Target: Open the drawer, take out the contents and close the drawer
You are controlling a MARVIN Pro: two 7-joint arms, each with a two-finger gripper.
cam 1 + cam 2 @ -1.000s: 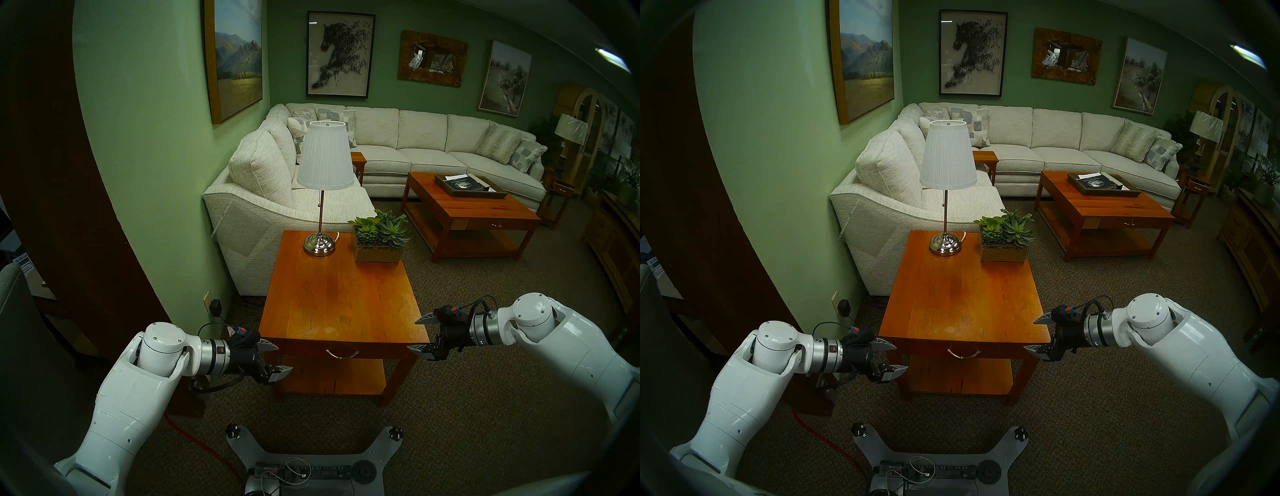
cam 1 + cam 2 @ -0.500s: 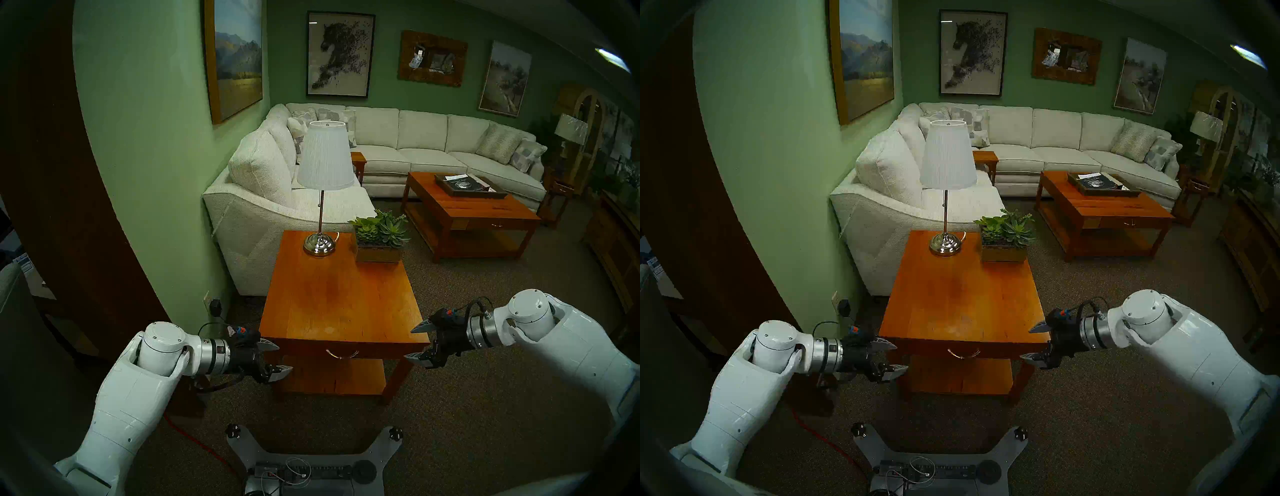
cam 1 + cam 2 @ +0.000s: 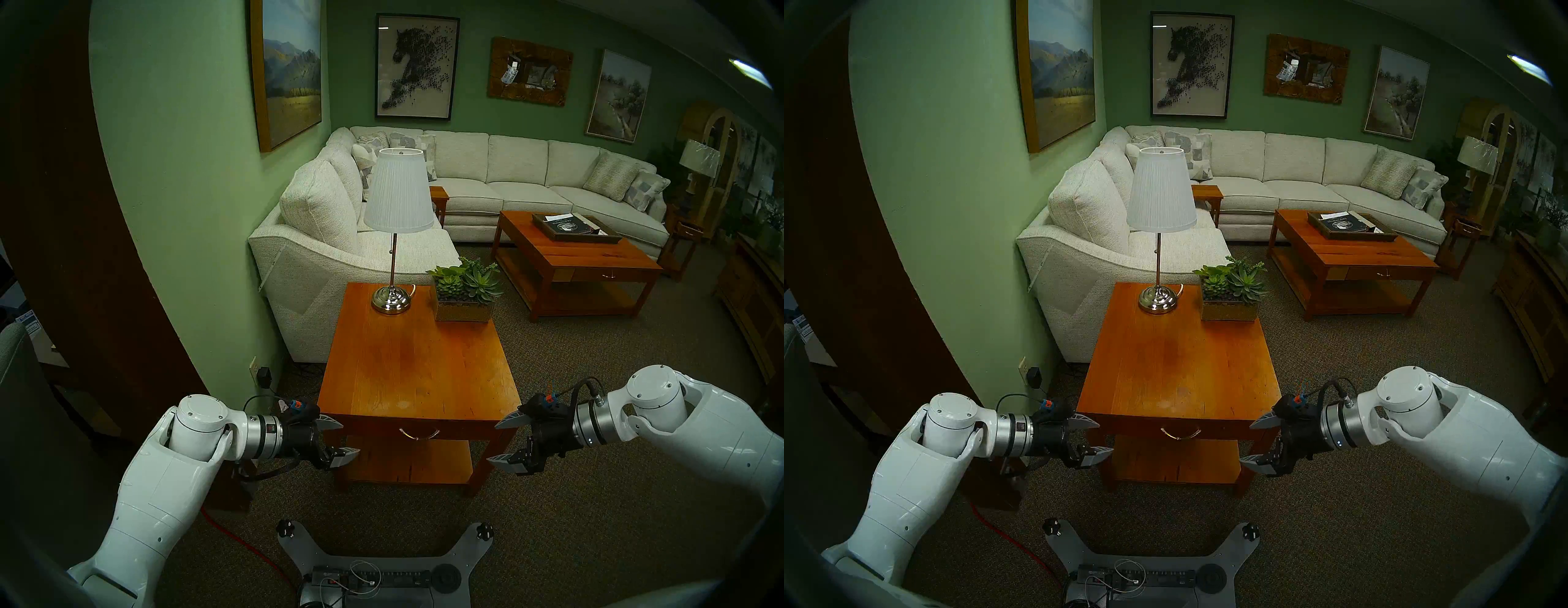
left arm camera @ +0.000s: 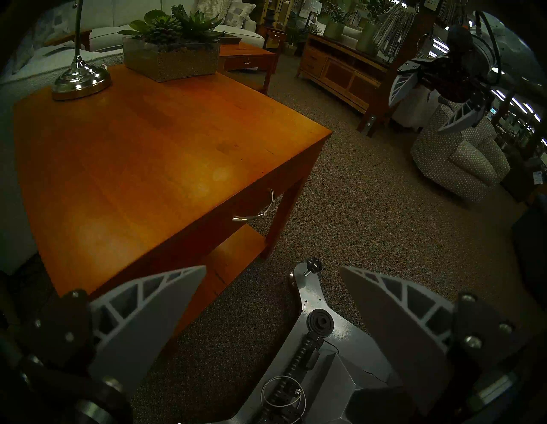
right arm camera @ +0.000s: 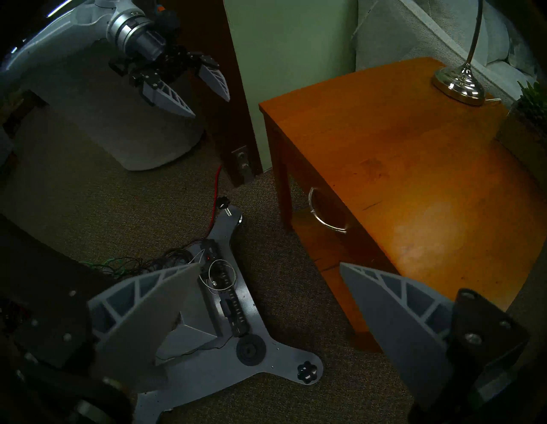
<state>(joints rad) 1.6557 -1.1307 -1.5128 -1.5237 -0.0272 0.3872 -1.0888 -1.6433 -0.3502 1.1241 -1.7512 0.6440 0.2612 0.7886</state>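
Note:
The drawer (image 3: 462, 431) sits shut under the front edge of the orange-brown side table (image 3: 415, 373). Its curved silver handle (image 3: 418, 434) is centred and also shows in the left wrist view (image 4: 257, 207) and the right wrist view (image 5: 322, 213). The contents are hidden inside. My left gripper (image 3: 350, 437) is open and empty at the table's front left corner. My right gripper (image 3: 492, 443) is open and empty at the front right corner, higher than the table top. Neither touches the handle.
A lamp (image 3: 392, 297) and a succulent planter (image 3: 464, 305) stand at the table's far end. A lower shelf (image 3: 407, 463) lies under the drawer. My base (image 3: 382, 569) is just in front, the green wall (image 3: 191, 254) to the left, and a sofa (image 3: 322, 254) behind.
My right gripper has shifted a little, staying at about the same height. The left arm has not moved.

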